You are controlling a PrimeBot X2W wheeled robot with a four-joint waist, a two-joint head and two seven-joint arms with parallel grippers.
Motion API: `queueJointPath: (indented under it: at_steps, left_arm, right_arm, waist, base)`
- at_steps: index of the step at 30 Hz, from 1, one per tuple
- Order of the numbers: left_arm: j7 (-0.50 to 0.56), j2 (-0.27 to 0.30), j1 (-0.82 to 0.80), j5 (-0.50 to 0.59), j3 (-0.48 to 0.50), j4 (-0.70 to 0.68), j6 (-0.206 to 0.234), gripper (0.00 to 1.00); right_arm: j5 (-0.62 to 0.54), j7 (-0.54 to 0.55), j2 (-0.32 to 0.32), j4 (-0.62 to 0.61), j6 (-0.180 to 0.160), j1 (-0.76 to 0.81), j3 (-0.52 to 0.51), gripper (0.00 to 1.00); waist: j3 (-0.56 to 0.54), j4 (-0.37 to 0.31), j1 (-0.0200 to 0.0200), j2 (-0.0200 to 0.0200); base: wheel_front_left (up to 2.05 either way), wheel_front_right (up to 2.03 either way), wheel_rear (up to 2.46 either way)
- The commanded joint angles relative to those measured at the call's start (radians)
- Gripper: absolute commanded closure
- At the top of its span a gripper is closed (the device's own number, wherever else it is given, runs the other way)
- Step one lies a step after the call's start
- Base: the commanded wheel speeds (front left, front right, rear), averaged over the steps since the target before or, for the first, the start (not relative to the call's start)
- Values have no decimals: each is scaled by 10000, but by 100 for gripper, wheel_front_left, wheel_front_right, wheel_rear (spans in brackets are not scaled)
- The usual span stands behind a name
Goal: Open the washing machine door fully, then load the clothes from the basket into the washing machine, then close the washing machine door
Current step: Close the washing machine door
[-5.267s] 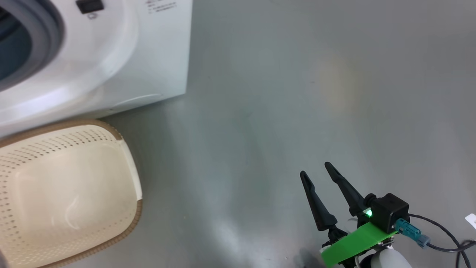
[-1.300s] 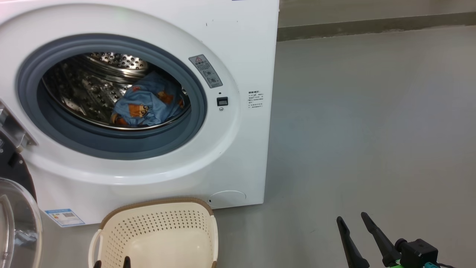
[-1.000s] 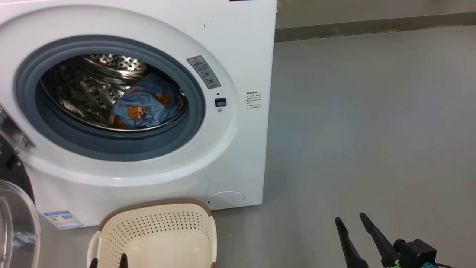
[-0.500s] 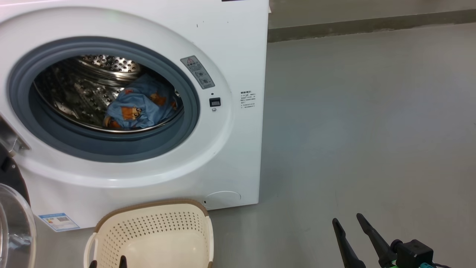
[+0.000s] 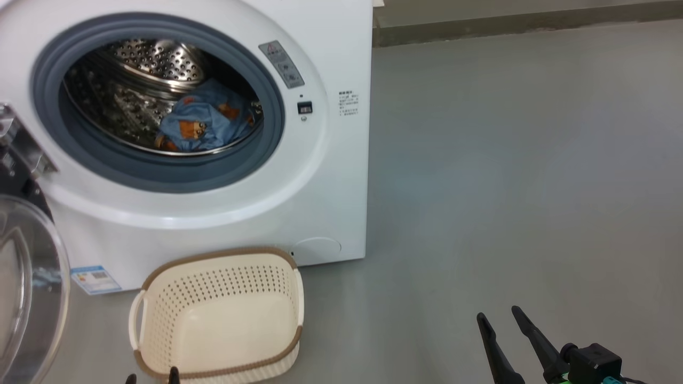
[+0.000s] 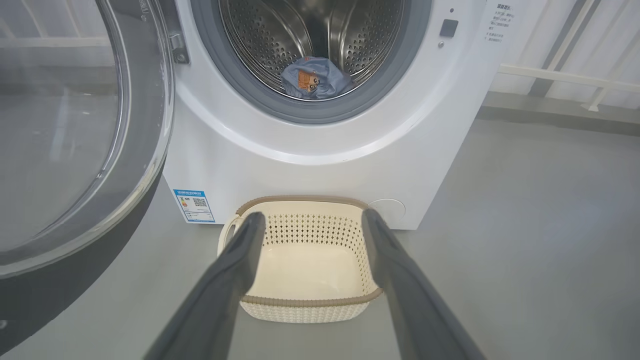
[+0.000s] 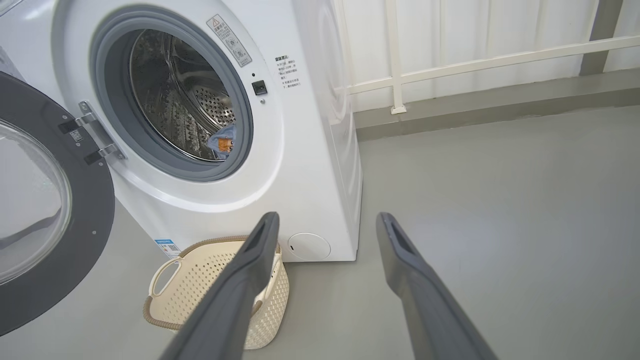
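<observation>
The clothes (image 5: 205, 125), a crumpled light blue bundle with orange-brown print, lie at the bottom of the steel drum (image 5: 139, 74) of the washing machine (image 5: 331, 176), toward 5 o'clock of the round opening ringed by the grey gasket (image 5: 160, 178). The washing machine door (image 5: 29, 298) stands swung open at 8 o'clock of that opening, hung on its metal hinge (image 5: 21, 152). The basket (image 5: 219, 255) sits on the grey floor (image 5: 507, 160) just in front of the machine, at 6 o'clock below the opening, and it is empty, its cream bottom bare. A blue label sticker (image 5: 96, 279) is on the machine's front at 10 o'clock of the basket. The right wrist view takes the machine at an angle and shows the door's wide black ring and a white railing (image 7: 450, 60) at 1 o'clock; the left wrist view looks straight into the drum and through the door's domed glass. The left gripper (image 6: 312, 216) points at the basket, its 2 fingers spread wide around no object. The right gripper (image 5: 499, 313), at 5 o'clock of the head view over bare floor and well apart from the basket, also has its jaws wide apart and empty.
</observation>
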Motion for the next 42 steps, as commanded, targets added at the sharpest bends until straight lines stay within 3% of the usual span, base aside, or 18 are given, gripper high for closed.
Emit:
queueJointPath:
  at_steps: [1, 28, 35, 42]
  left_arm:
    - [-66, 93, -174, 87, 289, -259, 90, 0]
    - [-67, 93, -109, 90, 147, -397, 169, 0]
    - [-67, 93, -127, 113, 130, -403, 170, 0]
    - [-67, 93, -60, 88, 162, -458, 226, 0]
  right_arm:
    - [-40, -49, -49, -233, 16, -22, 202, 0]
    - [-25, -49, -30, -240, 16, -16, 215, 0]
    - [-31, -49, -126, -235, 16, -83, 260, 0]
    - [-12, -49, -228, -224, 16, -216, 418, 0]
  waist:
    - [3, 9, 0, 0]
    - [59, 312, 0, 0]
    - [20, 864, 0, 0]
    - [-105, 1877, 0, 0]
  base:
    - [-150, 150, 0]
    - [-29, 29, 0]
    - [0, 0, 0]
    - [0, 0, 0]
